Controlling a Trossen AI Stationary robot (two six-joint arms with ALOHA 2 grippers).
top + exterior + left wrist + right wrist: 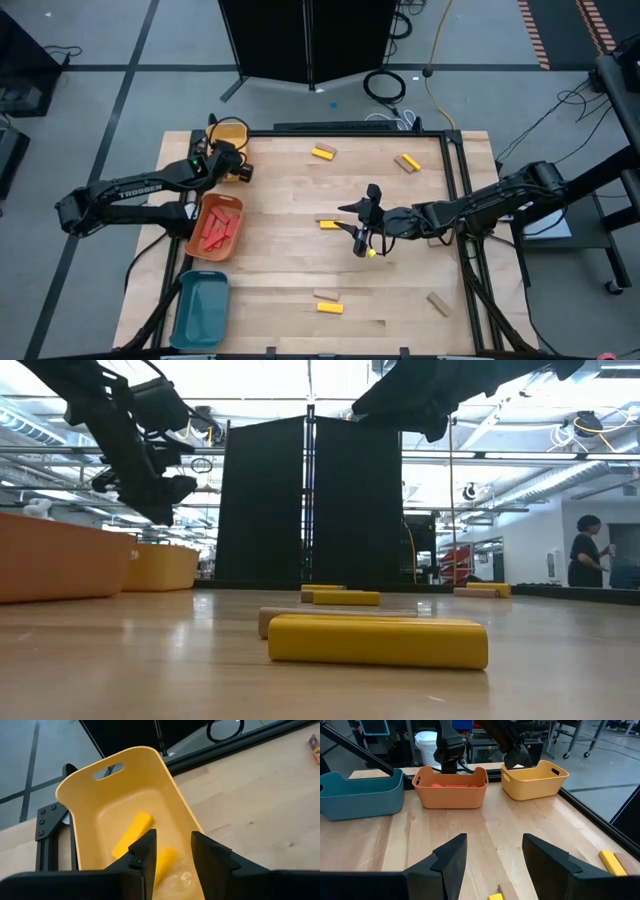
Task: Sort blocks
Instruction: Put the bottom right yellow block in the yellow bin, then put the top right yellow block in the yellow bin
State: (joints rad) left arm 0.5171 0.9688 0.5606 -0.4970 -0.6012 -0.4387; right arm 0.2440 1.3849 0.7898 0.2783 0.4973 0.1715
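Pale wooden tabletop [280, 270] carried the scene: the left gripper [172, 851], fingers parted and released, hung over the yellow tray [80, 795], where two yellow blocks [132, 834] lay. The right gripper [492, 854], fingers spread and empty, hovered mid-table above a yellow block [328, 224]. Red blocks [218, 228] filled the orange tray [196, 215] beside the teal tray [200, 310]; yellow and tan blocks [438, 304] lay scattered.

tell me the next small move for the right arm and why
Probably lower the right gripper, open and empty above mid-table, onto the small yellow rectangular block lying just beside it. The left gripper is occupied over the yellow plastic tray, where yellow blocks already lie.
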